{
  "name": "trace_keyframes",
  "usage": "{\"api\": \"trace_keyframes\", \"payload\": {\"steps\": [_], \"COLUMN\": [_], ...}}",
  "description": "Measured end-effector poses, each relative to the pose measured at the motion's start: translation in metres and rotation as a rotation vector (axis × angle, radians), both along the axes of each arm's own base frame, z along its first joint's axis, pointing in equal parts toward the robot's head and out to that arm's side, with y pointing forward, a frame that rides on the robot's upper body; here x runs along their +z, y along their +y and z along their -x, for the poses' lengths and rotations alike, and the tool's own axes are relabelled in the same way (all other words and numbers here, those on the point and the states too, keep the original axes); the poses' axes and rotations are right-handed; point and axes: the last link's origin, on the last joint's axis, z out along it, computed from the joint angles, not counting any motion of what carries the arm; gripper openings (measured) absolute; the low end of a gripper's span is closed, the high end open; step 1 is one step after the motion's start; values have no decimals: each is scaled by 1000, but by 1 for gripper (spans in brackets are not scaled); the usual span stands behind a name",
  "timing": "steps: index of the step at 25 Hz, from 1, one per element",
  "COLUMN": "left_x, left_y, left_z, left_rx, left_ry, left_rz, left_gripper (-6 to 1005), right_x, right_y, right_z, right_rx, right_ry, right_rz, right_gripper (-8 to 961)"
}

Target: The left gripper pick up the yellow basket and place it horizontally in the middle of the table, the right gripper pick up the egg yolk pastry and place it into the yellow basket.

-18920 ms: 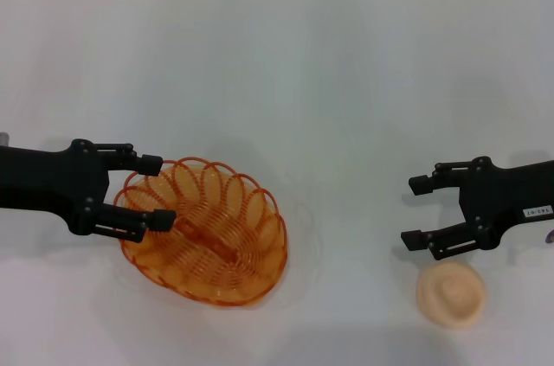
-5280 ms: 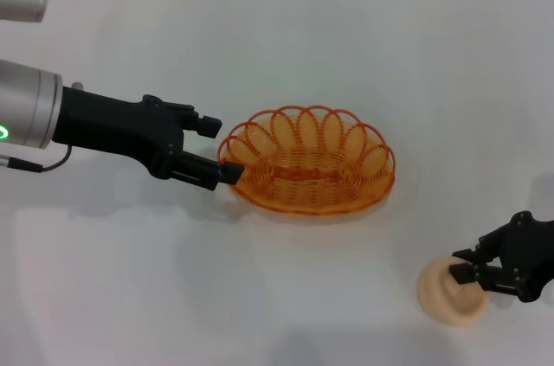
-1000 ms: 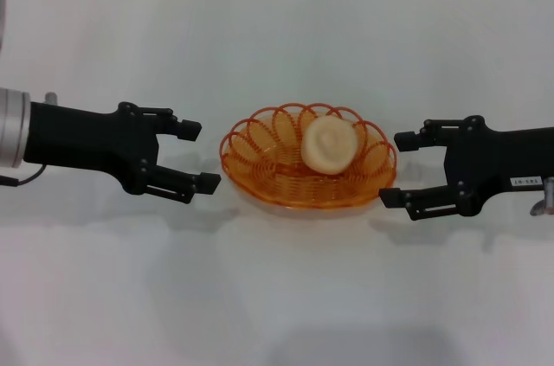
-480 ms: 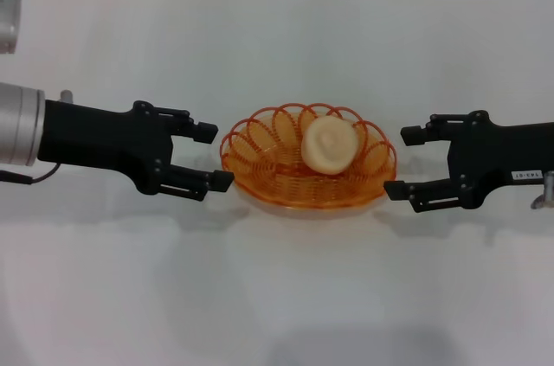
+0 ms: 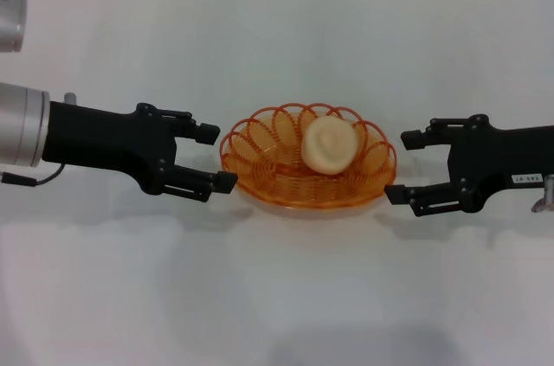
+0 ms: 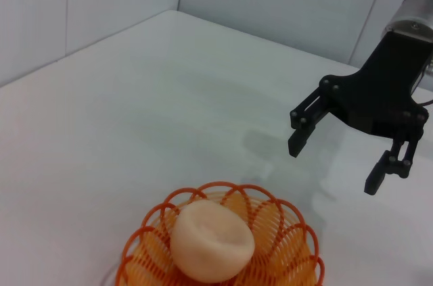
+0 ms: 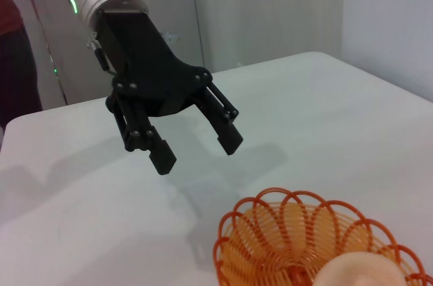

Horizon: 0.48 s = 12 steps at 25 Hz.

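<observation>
Since a moment before, the black left gripper [image 5: 215,157] had crept nearer the oval orange wire basket [image 5: 307,169]; the black right gripper [image 5: 400,166] flanked it, both spread, empty; between them, the soft, crushable cream pastry [image 5: 329,143] sat inside.

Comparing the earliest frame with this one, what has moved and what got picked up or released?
The orange basket went from the table's near left to its middle, lying horizontally. The egg yolk pastry left the near right and now sits inside it. Both were released: the left gripper and right gripper flank the basket, jaws open. The table is unchanged.
</observation>
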Motion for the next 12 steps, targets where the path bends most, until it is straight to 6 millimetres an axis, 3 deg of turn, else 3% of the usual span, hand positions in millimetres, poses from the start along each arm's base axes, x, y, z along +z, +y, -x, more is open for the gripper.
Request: {"api": "trace_keyframes", "payload": {"steps": [12], "left_x": [-1], "left_y": [0], "left_z": [-1], "left_rx": [13], "left_ry": [-7], "left_rz": [1], "left_gripper": [863], "right_x": [-2], "right_y": [-4], "right_z": [2], "right_rx": [-2], "right_ry": [5], "right_rz": [28], "right_gripper": [808]}}
